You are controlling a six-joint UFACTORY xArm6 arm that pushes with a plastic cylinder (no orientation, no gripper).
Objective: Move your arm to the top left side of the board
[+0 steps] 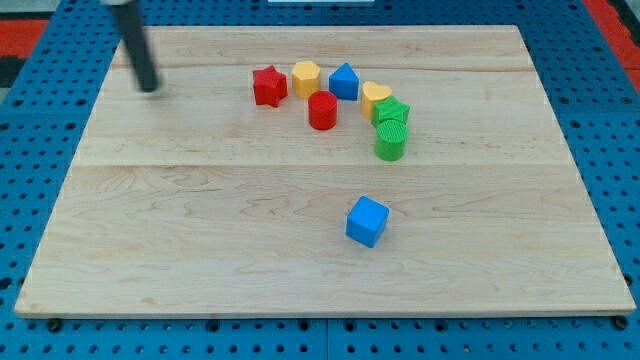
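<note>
My tip (150, 88) rests on the wooden board (200, 220) near its top left corner; the dark rod rises from it toward the view's top edge. The nearest block is a red star (269, 86), well to the tip's right. Beside the star lie a yellow hexagon-like block (306, 76), a blue block with a peaked top (344, 81), a red cylinder (322, 110), a yellow heart (376, 97), a green block (392, 111) and a green cylinder (390, 141). A blue cube (367, 221) sits alone lower down, right of centre. The tip touches no block.
The board lies on a blue perforated base (40, 120) that shows around all its edges. A red strip (615, 20) shows at the view's top right corner.
</note>
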